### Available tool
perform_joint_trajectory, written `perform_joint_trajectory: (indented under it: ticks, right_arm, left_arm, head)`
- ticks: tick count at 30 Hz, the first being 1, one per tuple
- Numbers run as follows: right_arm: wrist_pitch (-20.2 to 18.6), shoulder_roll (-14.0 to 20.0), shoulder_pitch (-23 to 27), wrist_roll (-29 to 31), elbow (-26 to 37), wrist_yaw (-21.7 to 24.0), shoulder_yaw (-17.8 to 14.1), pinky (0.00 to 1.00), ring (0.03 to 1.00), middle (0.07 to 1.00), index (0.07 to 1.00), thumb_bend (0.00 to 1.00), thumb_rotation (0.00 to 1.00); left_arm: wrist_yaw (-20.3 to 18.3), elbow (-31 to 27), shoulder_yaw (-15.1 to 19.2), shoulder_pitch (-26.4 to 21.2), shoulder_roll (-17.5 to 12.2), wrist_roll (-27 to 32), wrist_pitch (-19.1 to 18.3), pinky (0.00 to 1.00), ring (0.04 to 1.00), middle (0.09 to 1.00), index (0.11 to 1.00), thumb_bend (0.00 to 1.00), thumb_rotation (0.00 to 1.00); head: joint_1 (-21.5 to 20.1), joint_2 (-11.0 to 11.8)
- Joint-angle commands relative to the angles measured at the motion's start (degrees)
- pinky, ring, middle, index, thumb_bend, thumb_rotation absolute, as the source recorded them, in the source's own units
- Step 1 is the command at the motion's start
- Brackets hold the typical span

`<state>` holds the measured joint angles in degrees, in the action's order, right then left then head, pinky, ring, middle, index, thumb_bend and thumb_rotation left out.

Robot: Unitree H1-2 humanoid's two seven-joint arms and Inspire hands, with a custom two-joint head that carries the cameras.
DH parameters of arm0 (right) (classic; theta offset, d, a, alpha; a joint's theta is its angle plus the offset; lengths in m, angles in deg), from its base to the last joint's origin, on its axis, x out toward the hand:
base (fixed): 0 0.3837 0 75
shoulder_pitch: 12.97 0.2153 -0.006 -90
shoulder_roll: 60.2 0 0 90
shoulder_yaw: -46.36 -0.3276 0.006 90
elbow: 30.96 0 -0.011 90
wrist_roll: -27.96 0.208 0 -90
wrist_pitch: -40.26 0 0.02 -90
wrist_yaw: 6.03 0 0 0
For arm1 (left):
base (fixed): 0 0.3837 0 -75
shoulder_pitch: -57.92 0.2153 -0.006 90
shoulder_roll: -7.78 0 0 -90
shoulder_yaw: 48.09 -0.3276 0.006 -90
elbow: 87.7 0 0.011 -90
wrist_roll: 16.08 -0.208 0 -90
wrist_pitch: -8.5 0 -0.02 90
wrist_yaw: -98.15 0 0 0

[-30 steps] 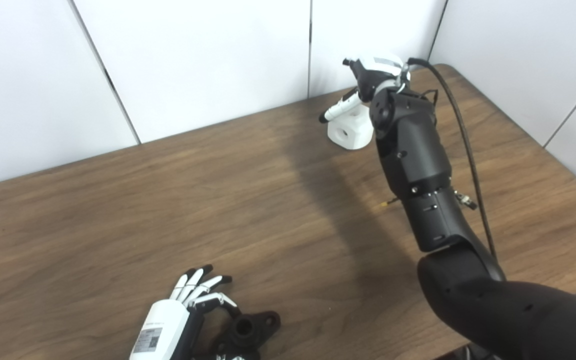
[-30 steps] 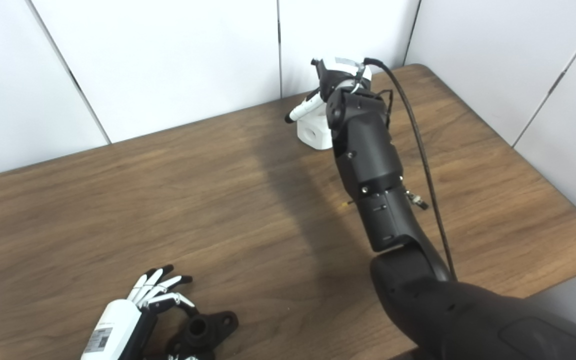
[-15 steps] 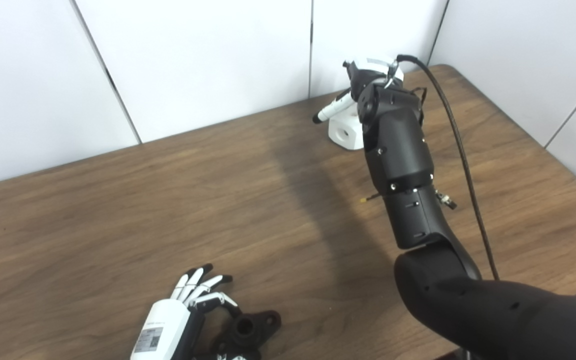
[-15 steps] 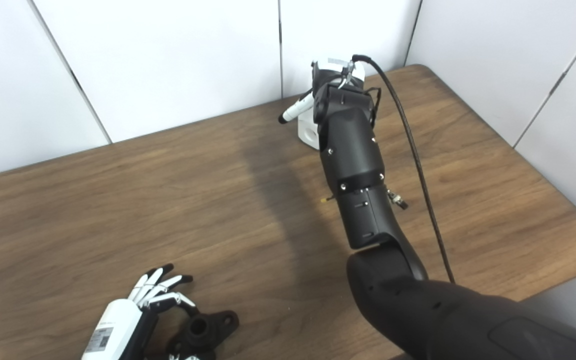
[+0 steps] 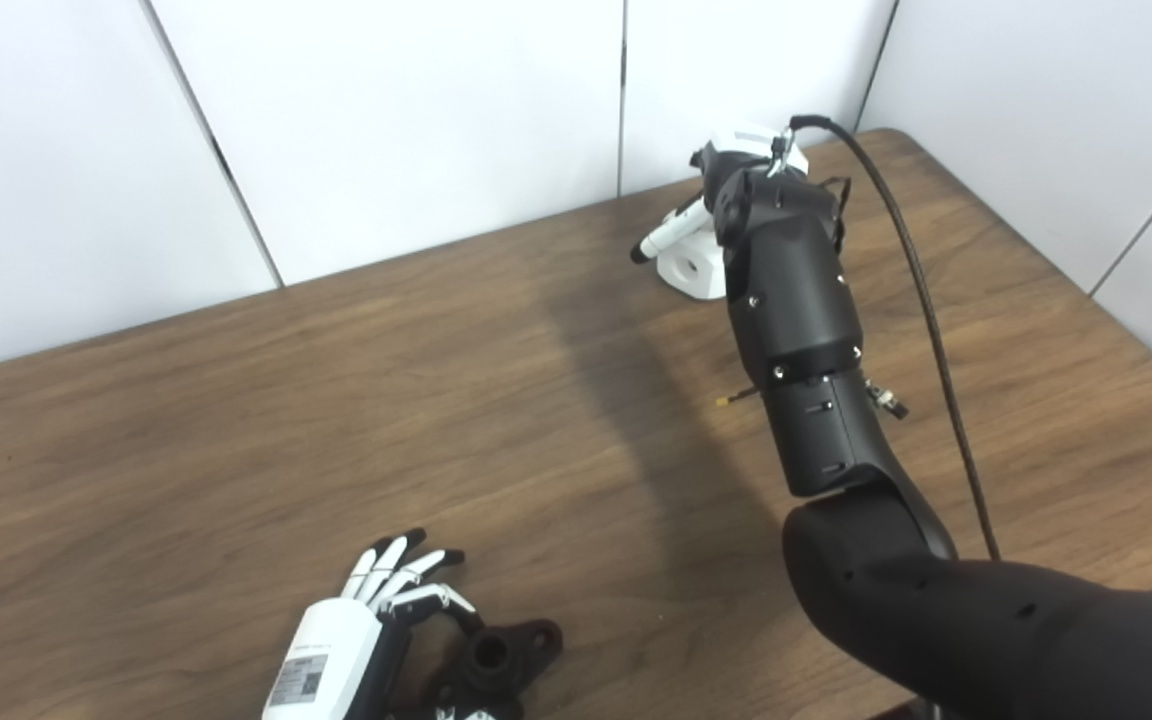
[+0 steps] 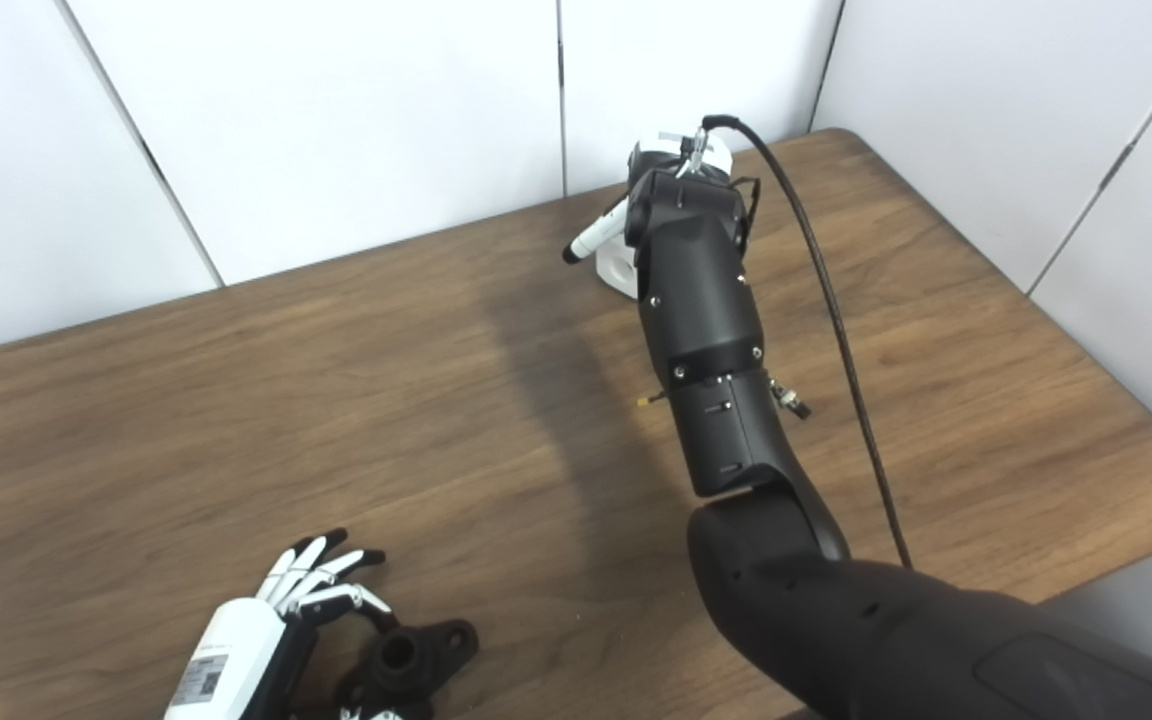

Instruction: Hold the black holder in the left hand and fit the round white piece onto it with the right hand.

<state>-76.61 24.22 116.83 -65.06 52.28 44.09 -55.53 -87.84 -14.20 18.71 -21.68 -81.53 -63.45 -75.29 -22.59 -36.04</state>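
The black holder (image 5: 496,660) lies flat on the wooden table (image 5: 236,420) at the near edge, its round socket facing up. My left hand (image 5: 386,610) rests against its left side with the fingers (image 5: 406,570) spread apart, holding it between thumb and forefinger. The white piece (image 5: 688,272), a blocky part with a round hole in its side, stands at the table's far end near the wall. My right hand (image 5: 736,165) is over it, mostly hidden behind my own black forearm (image 5: 796,310). One white finger (image 5: 664,237) sticks out to the left. Its grip cannot be seen.
A black cable (image 5: 921,300) runs along the right forearm from the wrist. White wall panels (image 5: 416,120) close off the table's far side. The table's right edge (image 5: 1116,330) runs diagonally, and its near right corner lies just out of view to the right.
My right arm has swung left and lowered over the white piece, covering more of it. The left hand and the black holder have not moved.
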Motion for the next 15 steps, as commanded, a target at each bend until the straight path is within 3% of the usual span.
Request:
perform_joint_trajectory:
  ticks: [1, 15]
  right_arm:
    - [-0.04, 1.77, 2.70, -1.04, 1.20, 0.12, 0.58, 0.86, 0.987, 0.970, 0.965, 0.92, 0.48]
    - [-0.04, 2.66, 1.75, -0.57, 0.56, -0.08, 0.44, 0.86, 0.978, 0.966, 0.957, 0.90, 0.48]
  left_arm:
    - [-2.82, 1.42, -0.13, 1.27, -1.03, -3.41, -3.17, 0.98, 0.959, 0.845, 0.490, 0.51, 0.06]
    - [-2.79, 0.88, -0.06, 1.57, -0.90, -3.14, -3.37, 0.97, 0.954, 0.842, 0.489, 0.51, 0.06]
  head:
    - [0.15, -0.04]
    - [0.56, -0.35]
